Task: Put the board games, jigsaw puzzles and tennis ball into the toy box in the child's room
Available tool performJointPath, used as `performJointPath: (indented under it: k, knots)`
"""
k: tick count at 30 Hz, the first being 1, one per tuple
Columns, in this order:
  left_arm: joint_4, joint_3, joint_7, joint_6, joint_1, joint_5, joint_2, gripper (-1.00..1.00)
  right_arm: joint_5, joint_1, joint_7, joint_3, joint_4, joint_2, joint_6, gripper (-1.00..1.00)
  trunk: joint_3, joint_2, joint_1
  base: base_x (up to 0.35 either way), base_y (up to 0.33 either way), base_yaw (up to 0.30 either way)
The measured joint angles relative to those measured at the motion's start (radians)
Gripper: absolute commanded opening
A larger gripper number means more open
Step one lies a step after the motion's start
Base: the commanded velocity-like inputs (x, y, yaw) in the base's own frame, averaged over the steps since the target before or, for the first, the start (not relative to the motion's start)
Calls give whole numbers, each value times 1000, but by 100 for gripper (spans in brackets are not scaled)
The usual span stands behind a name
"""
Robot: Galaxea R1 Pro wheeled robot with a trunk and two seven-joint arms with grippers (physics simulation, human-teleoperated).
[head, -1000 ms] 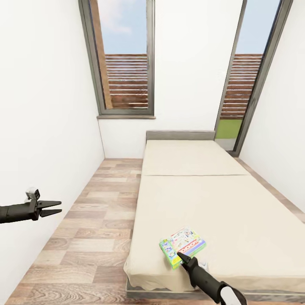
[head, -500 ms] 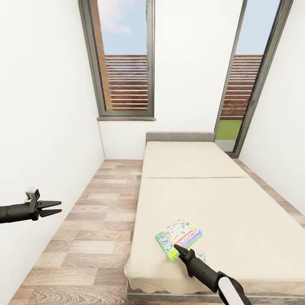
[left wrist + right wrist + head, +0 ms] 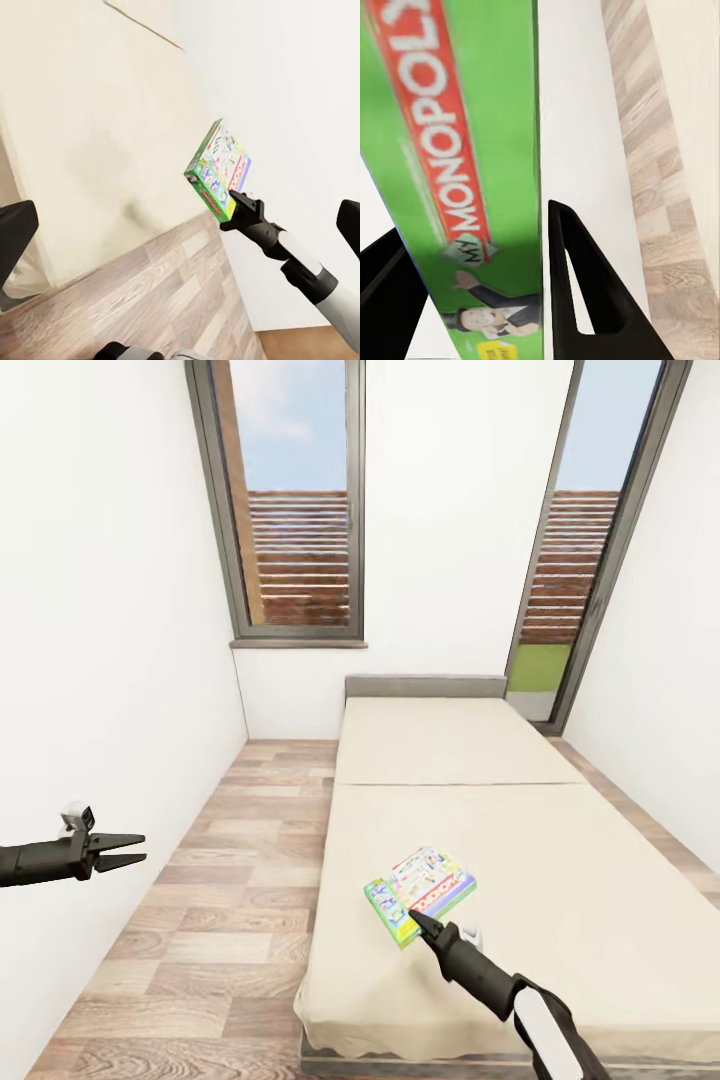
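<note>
A green-edged white-and-red board game [image 3: 420, 893], a Monopoly box, hangs tilted just above the near left corner of the beige bed [image 3: 560, 840]. My right gripper [image 3: 412, 920] is shut on its near green edge. In the right wrist view the box's green side [image 3: 457, 150] lies between the two black fingers [image 3: 577, 285]. The left wrist view has the same box [image 3: 217, 169] and the right gripper [image 3: 234, 201] over the mattress, with a faint shadow beneath. My left gripper [image 3: 135, 850] stands open with nothing in it, out over the floor near the left wall.
A strip of wood plank floor [image 3: 230, 880] runs between the left white wall [image 3: 100, 660] and the bed. A window [image 3: 295, 510] and a tall glass door [image 3: 580, 560] are in the far wall. The grey headboard [image 3: 425, 686] is at the bed's far end.
My right gripper has risen and drawn slightly left with the board game, lifting it off the mattress. The head camera has shifted a little. The left arm has stayed put.
</note>
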Motion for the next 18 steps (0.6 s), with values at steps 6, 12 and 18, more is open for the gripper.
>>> performJointPath:
  k: [6,12,18]
  knots:
    - [0,0,0,-1,0,0,0,100,2,5,2,5,-18,-1,0,-100,19,42,-23,0,0,0]
    - [0,-1,0,-2,0,0,-1,100,2,8,3,5,-22,-1,0,-100,38,84,-46,0,0,0]
    - [0,-1,0,-2,0,0,-1,100,3,9,7,6,-22,0,-1,-100,56,126,-69,0,0,0]
